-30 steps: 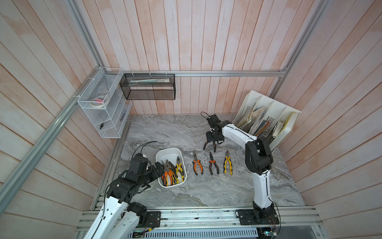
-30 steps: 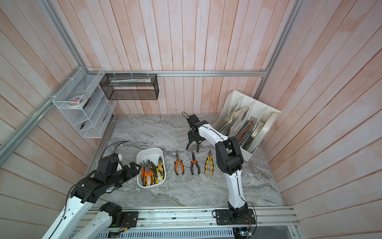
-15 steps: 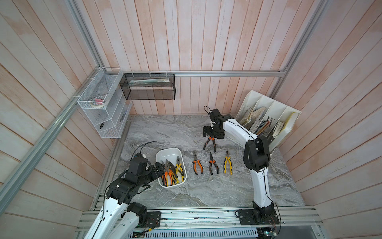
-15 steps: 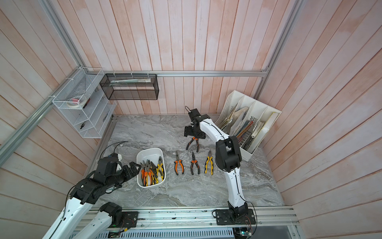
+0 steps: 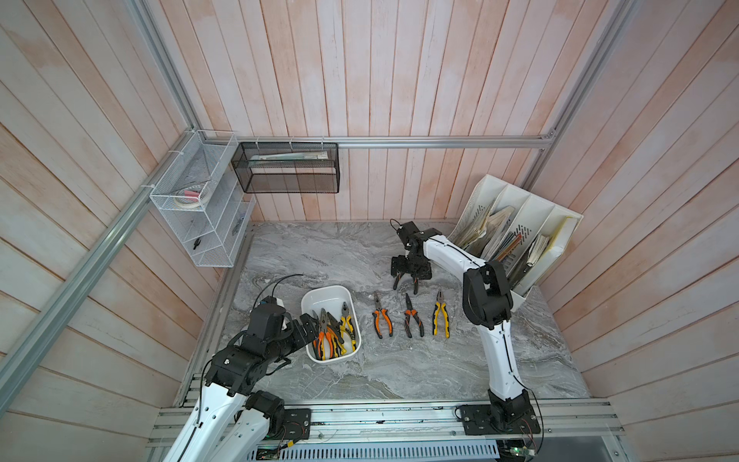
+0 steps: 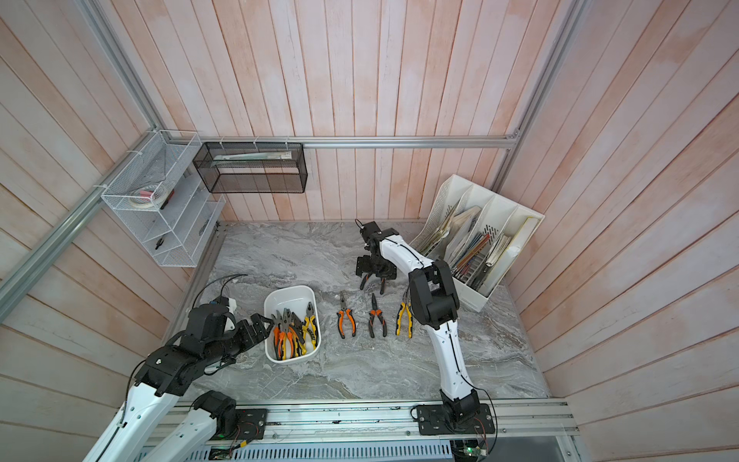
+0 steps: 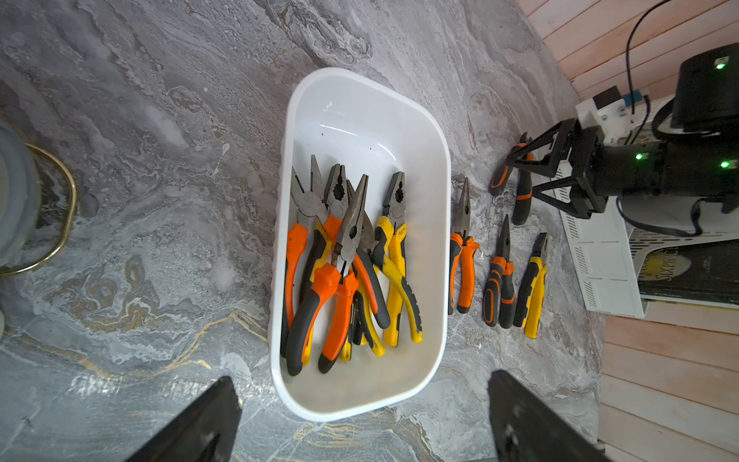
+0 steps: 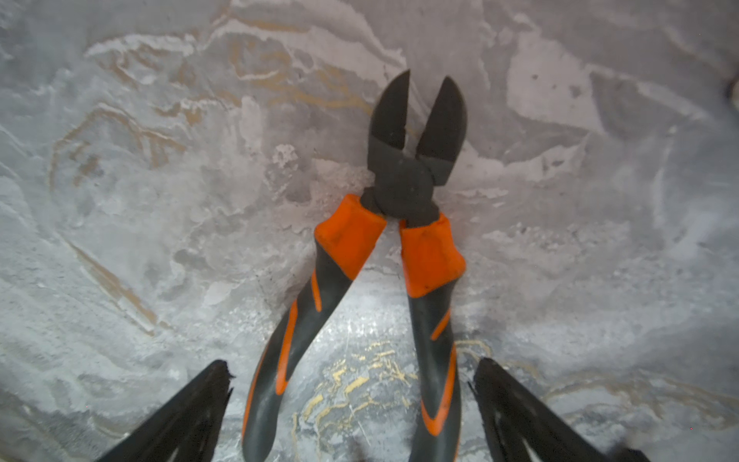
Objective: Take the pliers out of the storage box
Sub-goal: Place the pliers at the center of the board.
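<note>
The storage box (image 5: 326, 298) — a shallow tub of glossy white plastic with rounded corners — was set on the grey marbled tabletop (image 5: 320, 248), whose veins were traced in gold. Several pliers (image 7: 344, 260) were heaped in the part of it nearer the robot. Their dark steel heads were pointed toward the back wall, and their rubbery handles, orange-and-black and yellow-and-black, were crossed over one another.

Just beside the box, three more pairs were laid in a row on the stone, each apart from the next: a needle-nosed pair (image 5: 379, 310) with orange grips, a darker pair (image 5: 408, 310) in black with orange, and a blunt-nosed yellow pair (image 5: 440, 304). Behind that row, a set of diagonal cutters (image 8: 404, 240) was laid flat, its short curved blades slightly parted and its handles splayed.

The right gripper (image 8: 352, 364) was held over those handles. Its black fingers were spread wide to either side, with bare stone seen in both gaps — nothing was clamped. The left gripper (image 7: 360, 380) was held well above the box's rim, on the robot's left. Its fingers were likewise spread wide and nothing was gripped. A white slotted file organizer (image 5: 532, 208) was leaned in the far right corner.
</note>
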Controlling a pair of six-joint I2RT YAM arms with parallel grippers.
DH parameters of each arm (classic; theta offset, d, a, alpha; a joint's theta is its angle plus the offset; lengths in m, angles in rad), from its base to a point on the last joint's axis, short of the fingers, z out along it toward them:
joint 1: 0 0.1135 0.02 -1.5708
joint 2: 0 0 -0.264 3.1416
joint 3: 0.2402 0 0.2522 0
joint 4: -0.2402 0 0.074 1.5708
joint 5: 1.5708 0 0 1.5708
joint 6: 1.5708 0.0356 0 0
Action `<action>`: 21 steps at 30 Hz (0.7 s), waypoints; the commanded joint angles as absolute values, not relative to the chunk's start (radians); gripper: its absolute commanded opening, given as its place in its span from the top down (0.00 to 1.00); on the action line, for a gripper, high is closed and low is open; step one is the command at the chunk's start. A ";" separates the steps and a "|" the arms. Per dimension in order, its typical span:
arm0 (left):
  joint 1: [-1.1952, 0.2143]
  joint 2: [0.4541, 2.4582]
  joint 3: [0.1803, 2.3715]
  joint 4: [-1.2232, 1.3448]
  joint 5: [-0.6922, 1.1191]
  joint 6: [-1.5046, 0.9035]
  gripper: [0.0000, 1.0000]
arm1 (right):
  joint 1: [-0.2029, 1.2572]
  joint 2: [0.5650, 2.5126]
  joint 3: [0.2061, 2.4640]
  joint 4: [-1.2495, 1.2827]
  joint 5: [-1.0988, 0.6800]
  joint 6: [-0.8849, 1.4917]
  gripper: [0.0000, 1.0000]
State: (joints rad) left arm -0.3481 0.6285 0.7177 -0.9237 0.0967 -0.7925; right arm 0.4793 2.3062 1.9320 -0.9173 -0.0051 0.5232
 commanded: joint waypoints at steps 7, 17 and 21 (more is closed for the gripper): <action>-0.346 0.614 0.703 -0.907 0.101 -0.777 0.00 | 0.509 2.299 1.836 -0.859 -0.010 0.502 0.16; -0.346 0.621 0.703 -0.907 0.101 -0.778 0.00 | 0.534 2.342 1.921 -0.895 0.044 0.406 0.36; -0.346 0.621 0.701 -0.910 0.103 -0.777 0.00 | 0.574 2.406 2.007 -0.972 0.148 0.323 0.50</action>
State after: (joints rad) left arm -0.3481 0.6216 0.7177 -0.9226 0.0975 -0.7925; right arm 0.5373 2.3440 1.9644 -0.9115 0.0753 0.3985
